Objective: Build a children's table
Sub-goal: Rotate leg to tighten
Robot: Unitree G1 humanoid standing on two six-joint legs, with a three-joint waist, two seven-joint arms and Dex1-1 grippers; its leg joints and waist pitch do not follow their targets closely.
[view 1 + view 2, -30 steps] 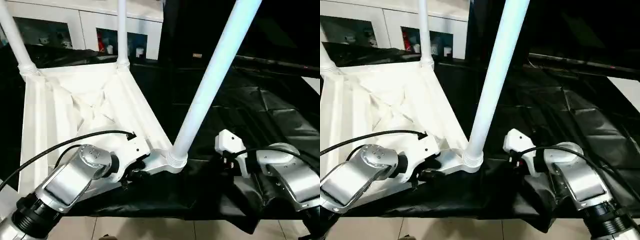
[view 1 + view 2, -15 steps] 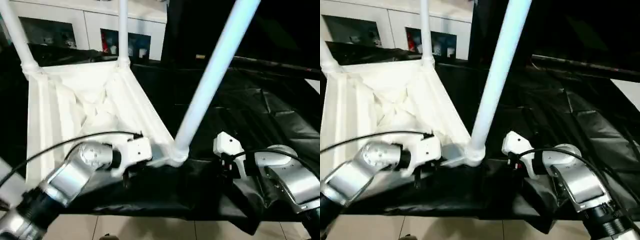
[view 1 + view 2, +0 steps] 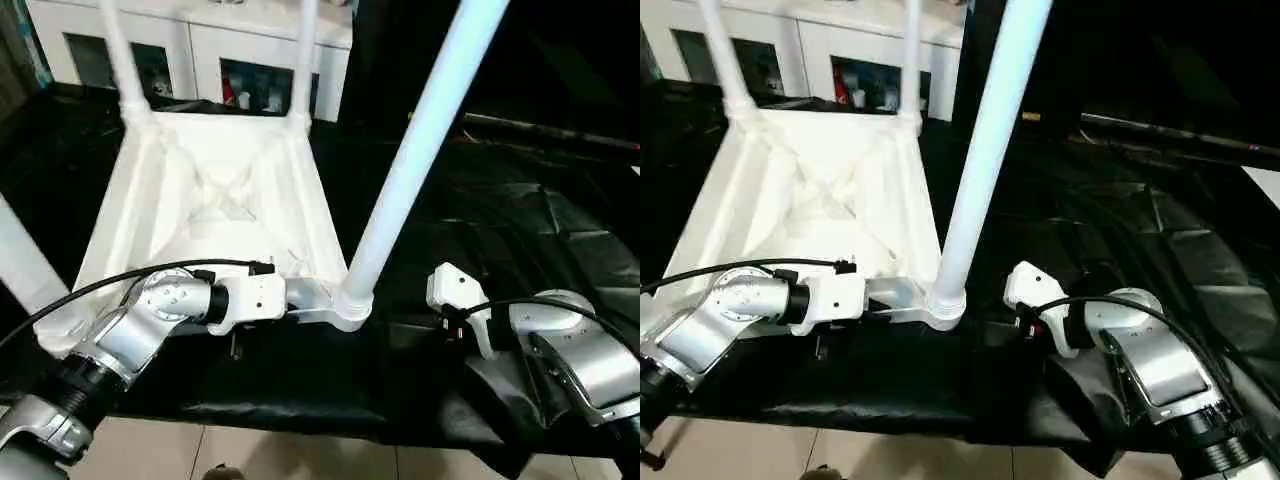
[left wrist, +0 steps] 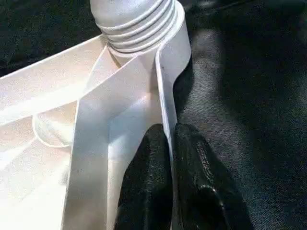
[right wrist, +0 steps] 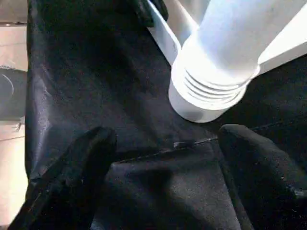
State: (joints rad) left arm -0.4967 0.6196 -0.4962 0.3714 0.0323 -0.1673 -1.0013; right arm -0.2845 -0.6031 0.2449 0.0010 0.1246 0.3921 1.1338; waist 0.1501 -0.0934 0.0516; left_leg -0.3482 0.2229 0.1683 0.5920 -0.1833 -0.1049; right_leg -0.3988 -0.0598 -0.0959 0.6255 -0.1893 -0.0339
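The big work table [image 3: 560, 230] is draped in a black, wrinkled, slightly glossy cover that hangs over its near edge, and below that edge a strip of pale tiled floor [image 3: 300, 455] shows. Beyond the far side of the table, toward 12 o'clock, stands a white cabinet [image 3: 200, 45] with glass doors (small coloured items sit behind the panes). The children's table [image 3: 215, 215] lies upside down on the black cover toward 10 o'clock from the robot, its ribbed underside facing up. Its near right leg [image 3: 420, 150] rises from the rounded corner socket [image 3: 352, 305] and leans away to the upper right; two more legs stand at the far corners. The left gripper [image 4: 170, 177] reaches in from 8 o'clock and is pinched closed on the thin white rim [image 4: 165, 103] of the top, one black finger [image 4: 148, 182] on each side of it, just short of the socket. The right gripper [image 5: 163, 143] hovers at 4 o'clock over the black cover, spread wide and holding nothing, close beside the socket without touching it.
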